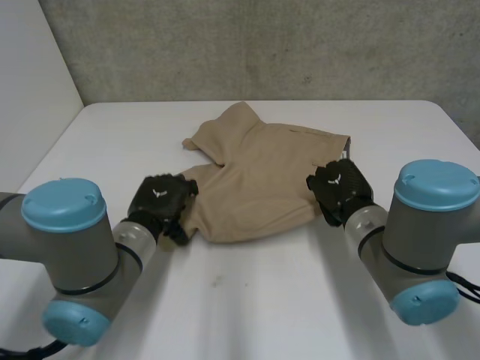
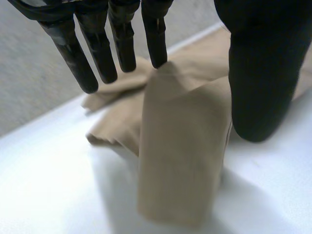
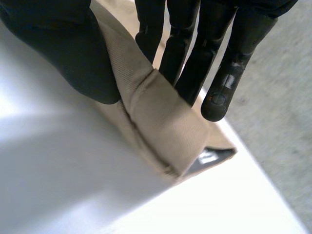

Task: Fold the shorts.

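Checking the head view first: the shorts (image 1: 259, 184) lie near the middle of the white table (image 1: 300, 300), between my two hands. My left hand (image 1: 161, 199) is at their near left end, on a leg. My right hand (image 1: 341, 187) is at their right edge, on the waistband side. The second leg (image 1: 225, 127) lies bunched toward the far side. The long axis runs across the table from one hand to the other, and each hand is at its own end, so neither has to reach.

Left wrist view: my fingers (image 2: 156, 39) are nearly straight, with the thumb (image 2: 258, 73) opposite. A flap of the tan cloth (image 2: 180, 156) rises from the table up to my fingertips but is not pinched there against the thumb. The rest of the garment lies beyond the fingertips.

Right wrist view: my thumb (image 3: 63, 53) presses the waistband (image 3: 165, 122) against straight fingers (image 3: 185, 53), a firm pinch on the hem. A dark label (image 3: 209, 158) shows inside the corner just past the fingertips.

Assessment: only the right end is held and the fold is not yet made. The coming move depends on that left-to-right axis. I judge that the bulk lies inward of each hand, so one end should be carried over toward the other. The loose far leg may trail.
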You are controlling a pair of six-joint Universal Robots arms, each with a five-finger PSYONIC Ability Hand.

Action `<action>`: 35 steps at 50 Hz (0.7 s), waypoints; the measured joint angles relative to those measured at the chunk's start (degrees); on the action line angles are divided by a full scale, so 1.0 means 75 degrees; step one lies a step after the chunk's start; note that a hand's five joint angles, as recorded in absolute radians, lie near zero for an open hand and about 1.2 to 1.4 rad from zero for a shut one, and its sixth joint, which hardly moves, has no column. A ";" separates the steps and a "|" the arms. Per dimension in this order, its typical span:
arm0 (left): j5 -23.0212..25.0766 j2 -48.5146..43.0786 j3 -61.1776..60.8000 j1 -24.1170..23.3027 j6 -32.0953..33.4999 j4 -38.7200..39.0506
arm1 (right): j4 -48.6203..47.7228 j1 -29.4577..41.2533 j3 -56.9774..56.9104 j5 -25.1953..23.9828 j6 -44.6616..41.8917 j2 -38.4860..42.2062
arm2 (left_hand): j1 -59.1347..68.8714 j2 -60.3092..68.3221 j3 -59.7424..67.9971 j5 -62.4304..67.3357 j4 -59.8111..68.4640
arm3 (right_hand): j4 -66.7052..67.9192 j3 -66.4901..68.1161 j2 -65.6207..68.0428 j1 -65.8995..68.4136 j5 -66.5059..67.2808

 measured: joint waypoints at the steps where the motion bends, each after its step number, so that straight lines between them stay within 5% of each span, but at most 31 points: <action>1: 0.0057 0.0068 -0.0005 -0.0005 0.0064 -0.0214 | 0.0114 -0.0022 0.0058 -0.0007 0.0113 -0.0056 | -0.0233 -0.0262 -0.0256 -0.0272 -0.0272 | 0.0000 0.0000 0.0000 0.0000 -0.0001; 7: 0.0687 0.0721 -0.0060 0.0285 0.0293 -0.1275 | 0.0616 -0.0281 0.0501 -0.0122 0.0749 -0.0594 | -0.0748 -0.0820 -0.0874 -0.0856 -0.0811 | 0.0000 0.0000 0.0000 0.0000 0.0000; 19: 0.1057 0.1075 -0.0495 0.1339 0.0251 -0.1424 | 0.0686 -0.0771 0.1082 -0.0441 0.1298 -0.0857 | -0.0548 -0.0405 -0.0491 -0.0305 -0.0374 | 0.0001 0.0000 0.0000 0.0000 0.0000; 35: 0.1031 0.0681 -0.0842 0.1057 0.0204 -0.1343 | 0.0614 -0.0901 0.1153 -0.0519 0.1571 -0.0807 | 0.0704 0.0716 0.0610 0.0800 0.0765 | 0.0000 0.0000 0.0000 0.0000 0.0000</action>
